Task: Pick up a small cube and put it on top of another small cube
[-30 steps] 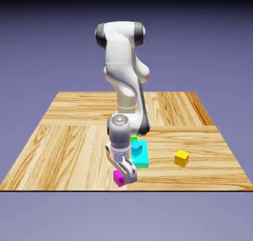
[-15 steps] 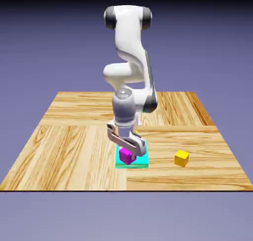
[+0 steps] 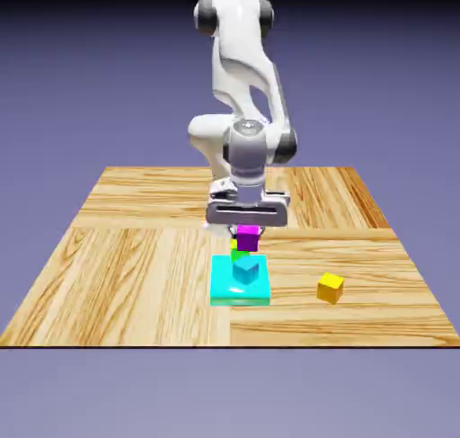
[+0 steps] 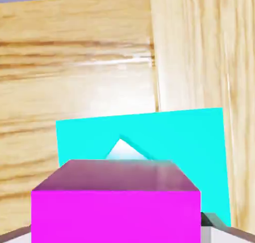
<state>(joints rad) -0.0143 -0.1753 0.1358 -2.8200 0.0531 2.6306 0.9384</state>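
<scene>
Pincer point(image 3: 247, 232): I read it as clamped on the small magenta cube point(image 3: 248, 238), pointing down, held clear above the worktop point(image 3: 135, 247).
Held item: in the hand view the small magenta cube point(image 4: 115, 202) fills the lower middle, between the two grey fingertips point(image 4: 213, 222), which show only at its lower corners.
Below the pincer: a flat cyan slab point(image 3: 240, 285) lies on the worktop, with a small cyan cube point(image 3: 247, 269) resting on top of it. The magenta cube hangs above the small cyan cube; I cannot tell whether the two touch.
Behind the cyan cube: a sliver of green point(image 3: 238, 254) shows at the far side; I cannot tell its shape.
Hand view detail: the cyan slab point(image 4: 199, 147) appears beyond the magenta cube, with one pale corner of the small cyan cube point(image 4: 122, 149) above the magenta top edge.
Right of the slab: an orange-yellow cube point(image 3: 331, 288) sits alone on the worktop, apart from the slab, on the exterior view's right.
Arm point(image 3: 243, 85): white, rising at the far edge.
</scene>
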